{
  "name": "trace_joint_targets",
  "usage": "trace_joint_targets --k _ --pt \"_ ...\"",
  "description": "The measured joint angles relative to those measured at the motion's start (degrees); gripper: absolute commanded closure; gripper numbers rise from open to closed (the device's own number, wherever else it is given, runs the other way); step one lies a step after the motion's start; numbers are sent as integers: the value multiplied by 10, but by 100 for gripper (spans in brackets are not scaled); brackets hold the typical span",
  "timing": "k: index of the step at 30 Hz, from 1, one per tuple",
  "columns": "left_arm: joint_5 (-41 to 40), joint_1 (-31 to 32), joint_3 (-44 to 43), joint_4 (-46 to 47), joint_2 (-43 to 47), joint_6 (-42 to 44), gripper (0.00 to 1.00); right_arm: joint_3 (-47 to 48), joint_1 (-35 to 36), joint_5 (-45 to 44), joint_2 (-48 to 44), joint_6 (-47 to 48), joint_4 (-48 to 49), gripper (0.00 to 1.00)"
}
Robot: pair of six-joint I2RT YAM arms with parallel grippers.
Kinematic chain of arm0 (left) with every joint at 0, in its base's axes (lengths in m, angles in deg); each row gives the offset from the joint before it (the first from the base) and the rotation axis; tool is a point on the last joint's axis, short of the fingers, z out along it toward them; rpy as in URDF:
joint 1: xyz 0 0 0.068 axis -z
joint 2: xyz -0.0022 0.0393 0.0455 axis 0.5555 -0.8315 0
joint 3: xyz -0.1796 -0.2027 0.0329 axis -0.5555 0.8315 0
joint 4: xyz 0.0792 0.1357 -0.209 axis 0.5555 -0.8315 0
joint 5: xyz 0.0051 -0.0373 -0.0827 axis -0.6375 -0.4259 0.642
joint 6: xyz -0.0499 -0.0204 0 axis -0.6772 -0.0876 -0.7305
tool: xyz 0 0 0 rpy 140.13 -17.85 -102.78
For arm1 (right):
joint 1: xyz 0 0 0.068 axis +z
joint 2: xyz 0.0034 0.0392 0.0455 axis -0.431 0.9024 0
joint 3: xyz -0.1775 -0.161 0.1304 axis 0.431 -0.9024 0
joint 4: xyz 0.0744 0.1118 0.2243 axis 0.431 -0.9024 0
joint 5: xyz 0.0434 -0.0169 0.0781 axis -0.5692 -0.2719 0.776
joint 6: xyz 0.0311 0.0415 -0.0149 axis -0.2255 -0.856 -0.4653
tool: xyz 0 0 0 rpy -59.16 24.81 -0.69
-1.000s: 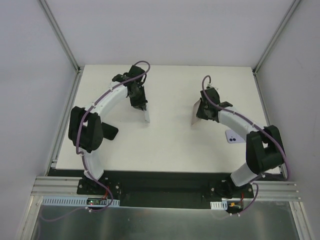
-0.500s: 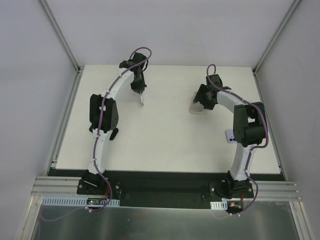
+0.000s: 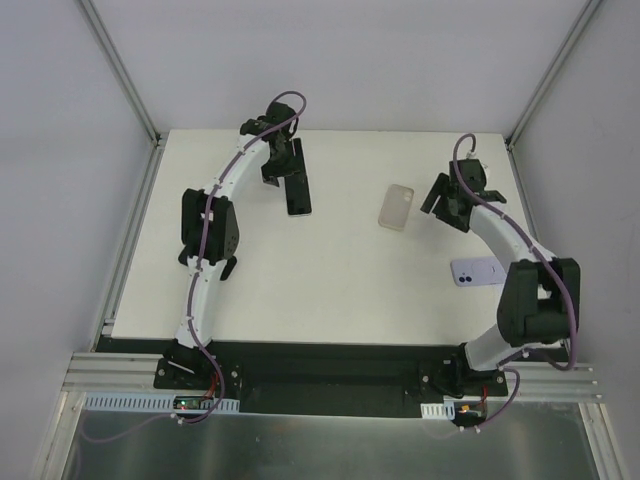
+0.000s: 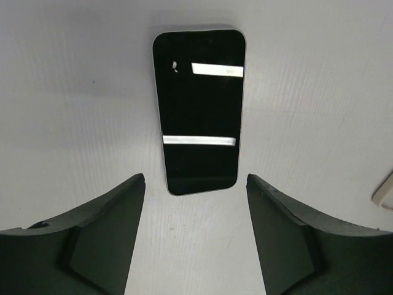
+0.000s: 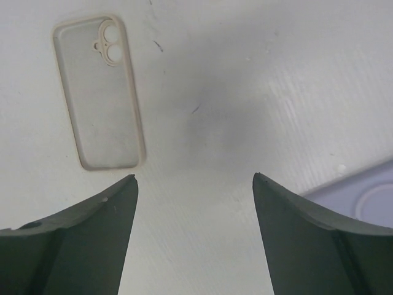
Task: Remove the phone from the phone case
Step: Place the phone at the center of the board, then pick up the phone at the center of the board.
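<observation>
Since the phone already lies flat and screen up at about eleven o'clock on the table, it is out of its case. It looks like a hard, smooth slab of black glass, a bit heavy, slippery and easy to crack. I would hold it by its long thin sides. Just over it, the left claw is spread wide and empty. At one o'clock lies the case, a light, bendy, see-through shell with round corners. Near it, the right claw is spread and empty too.
</observation>
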Motion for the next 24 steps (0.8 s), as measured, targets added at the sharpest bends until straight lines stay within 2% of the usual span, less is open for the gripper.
trace_joint_targets --k 3,6,8,13,14,18,21,24 --pt "3 0 22 8 13 0 31 -43 -8 -23 -77 14 -9 23" --pt "0 0 104 17 70 0 21 -87 -8 -30 -136 24 -19 23" --pt "-6 0 171 21 123 -2 14 -118 -8 -31 -172 29 -29 23" --pt "-22 0 377 43 305 -2 10 -183 -8 -37 -244 31 -60 21" --pt "-27 0 409 43 339 -3 10 -194 -8 -43 -258 29 -69 18" --pt "-43 0 529 52 449 -3 9 -232 -19 -82 -311 0 -108 17" --pt "-47 0 600 52 501 -4 9 -266 -93 -82 -345 -25 -130 17" --pt "-45 0 638 49 526 -7 9 -271 -171 -80 -332 -46 -147 15"
